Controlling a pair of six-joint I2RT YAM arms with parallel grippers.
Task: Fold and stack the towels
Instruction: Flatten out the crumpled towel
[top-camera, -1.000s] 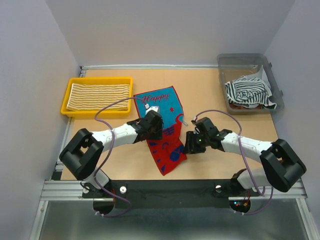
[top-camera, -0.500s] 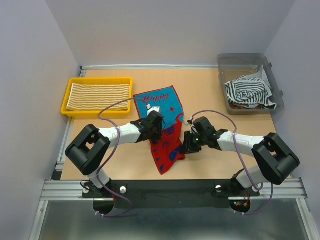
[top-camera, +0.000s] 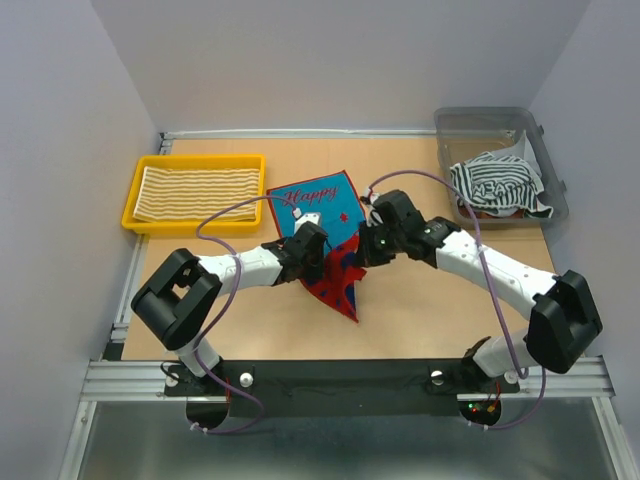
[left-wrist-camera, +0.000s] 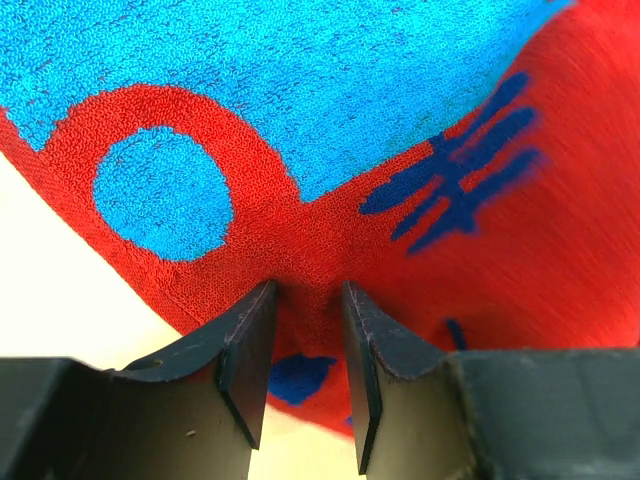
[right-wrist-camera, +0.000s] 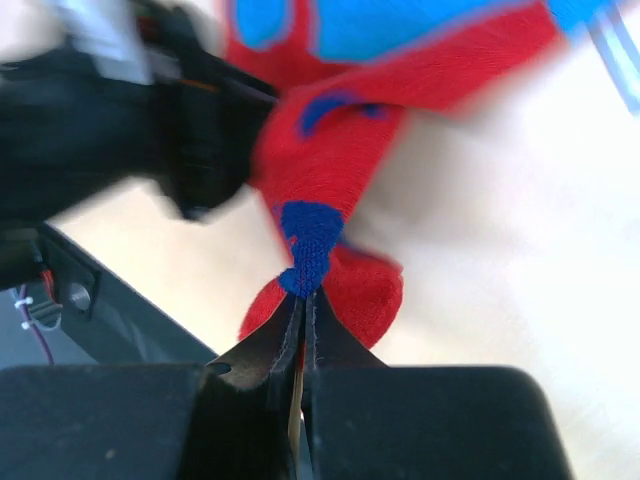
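The red-blue patterned towel (top-camera: 322, 203) lies mid-table with its near part bunched and pulled up. My right gripper (top-camera: 360, 248) is shut on a blue-and-red corner of it (right-wrist-camera: 312, 235), jaws pressed together (right-wrist-camera: 303, 290), holding that corner above the table. My left gripper (top-camera: 314, 262) is at the towel's left edge. Its jaws (left-wrist-camera: 307, 292) are narrowed onto a ridge of red cloth (left-wrist-camera: 300, 200). A yellow-cream striped towel (top-camera: 196, 192) lies flat in the yellow tray (top-camera: 131, 195). A black-white striped towel (top-camera: 497, 183) is heaped in the grey bin (top-camera: 447, 128).
The yellow tray is at the back left and the grey bin at the back right, both near the table's far edge. The left arm's purple cable (top-camera: 225, 215) loops over the table. Grey walls close in both sides.
My right gripper has shut on the towel's near right corner and carried it back and left, lifting the near half. The left jaws have narrowed on the left edge.
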